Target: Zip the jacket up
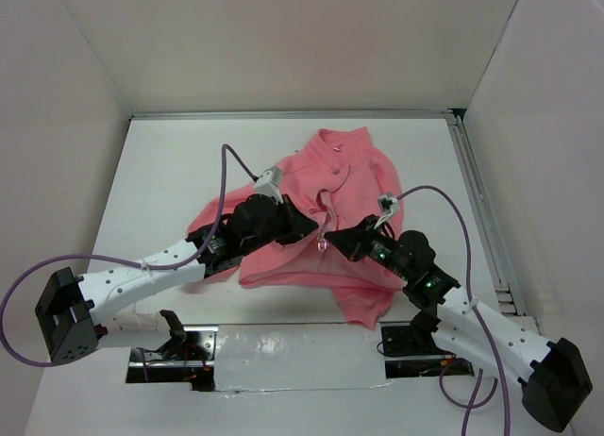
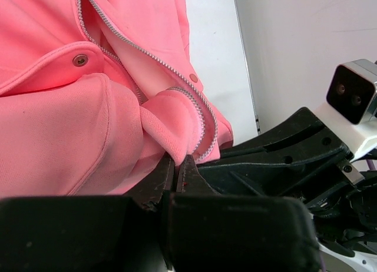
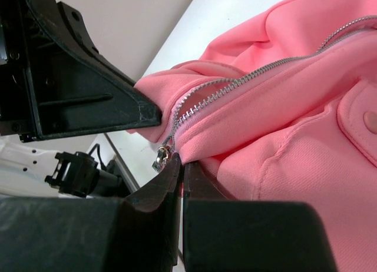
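Top external view shows a white table (image 1: 170,172) with the jacket (image 1: 321,186) lying around its middle. The collar points to the far side and the lower hem comes toward the near side, a little to the right. Both arms reach from the near edge and meet over the lower front of the jacket.

The left gripper (image 1: 310,226) comes from the left. In its wrist view the two fingers (image 2: 164,176) are pressed together and pinch the pink fabric at the low end of one zipper side.

The right gripper (image 3: 179,166) comes from the right and is also closed. Its tips hold the edge of the jacket just beside the metal slider (image 3: 164,157). I cannot tell if they also touch the slider itself. The two grippers are very close, almost tip to tip.

The zipper teeth (image 3: 235,83) run up from the slider and look open over the stretch seen there. A small round snap (image 2: 80,60) sits on the fabric farther up.
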